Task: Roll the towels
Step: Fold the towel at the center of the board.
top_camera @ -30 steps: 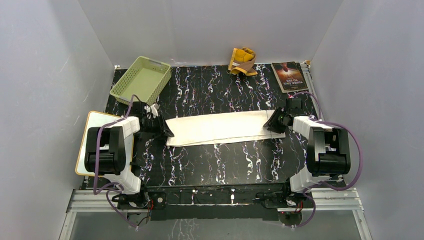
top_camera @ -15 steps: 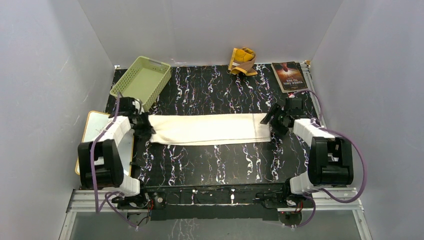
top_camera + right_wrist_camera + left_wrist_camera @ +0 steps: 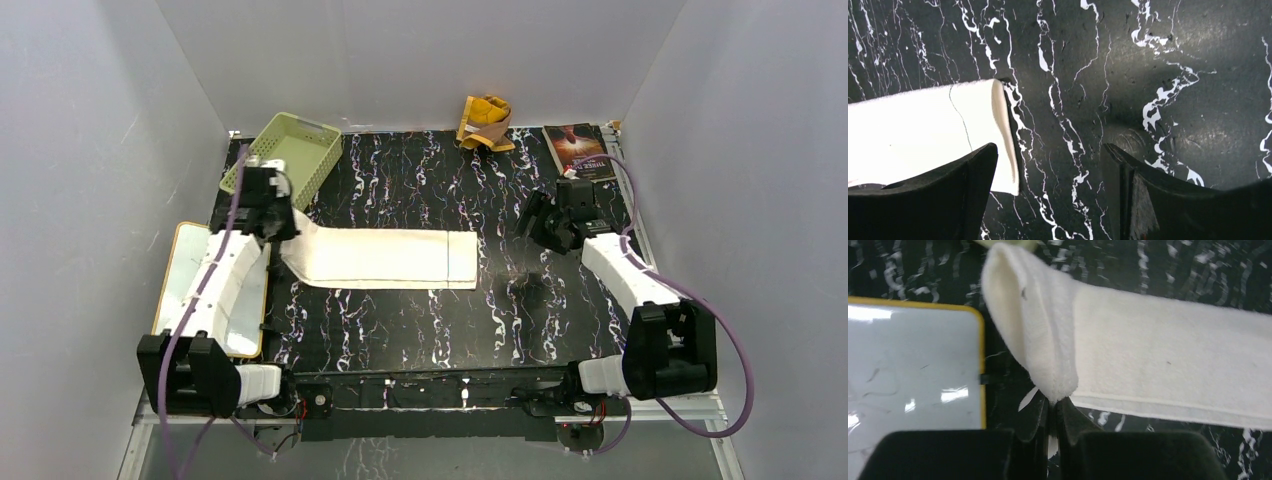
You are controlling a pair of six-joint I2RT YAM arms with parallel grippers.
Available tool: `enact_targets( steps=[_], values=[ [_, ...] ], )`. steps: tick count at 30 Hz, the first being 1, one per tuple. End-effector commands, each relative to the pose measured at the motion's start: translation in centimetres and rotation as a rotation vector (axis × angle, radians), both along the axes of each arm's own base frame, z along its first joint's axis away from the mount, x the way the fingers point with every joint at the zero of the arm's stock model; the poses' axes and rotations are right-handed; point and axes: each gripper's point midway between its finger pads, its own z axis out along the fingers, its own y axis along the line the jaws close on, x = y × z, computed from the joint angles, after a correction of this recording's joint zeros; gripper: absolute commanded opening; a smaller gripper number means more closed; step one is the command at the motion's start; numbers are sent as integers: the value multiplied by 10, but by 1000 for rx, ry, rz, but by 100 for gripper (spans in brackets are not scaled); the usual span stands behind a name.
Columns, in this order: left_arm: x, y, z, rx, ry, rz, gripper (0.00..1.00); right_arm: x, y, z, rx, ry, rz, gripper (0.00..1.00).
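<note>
A long cream-white towel (image 3: 385, 258) lies flat across the middle of the black marbled table. Its left end (image 3: 1038, 330) is lifted off the table, pinched in my left gripper (image 3: 1053, 402), which is shut on it beside the whiteboard. My right gripper (image 3: 540, 222) hangs open above the table, well right of the towel's free right end (image 3: 998, 125), with only bare tabletop between its fingers (image 3: 968, 170). A smaller mustard-yellow and tan towel (image 3: 486, 122) sits crumpled at the back edge, against the wall.
A pale green basket (image 3: 290, 150) stands at the back left, just behind my left gripper. A yellow-rimmed whiteboard (image 3: 195, 275) lies at the left edge under the left arm. A dark-covered book (image 3: 578, 148) lies at the back right. White walls enclose the table.
My left gripper closed on the towel's left end and dragged the whole towel leftward, raising that end. My right gripper let go of the right end, opened, and drew back up.
</note>
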Motion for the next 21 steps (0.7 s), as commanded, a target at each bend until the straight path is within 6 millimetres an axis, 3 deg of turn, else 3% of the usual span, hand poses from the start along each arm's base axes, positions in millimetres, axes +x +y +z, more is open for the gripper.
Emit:
enact_targets(
  steps=[1, 5, 11, 16, 21],
  values=[
    [-1, -81, 3, 29, 64, -216, 0, 0, 9, 22, -7, -45, 10, 73],
    [2, -155, -11, -16, 181, -346, 0, -3, 10, 30, -11, -60, 7, 73],
    [9, -258, -13, -109, 178, -517, 0, -5, 8, 42, -28, -69, 19, 74],
    [13, -304, -26, -118, 217, -566, 0, -7, 8, 45, -36, -72, 27, 74],
    [11, -332, -33, -146, 261, -574, 0, -10, 6, 41, -44, -61, 34, 75]
  ],
)
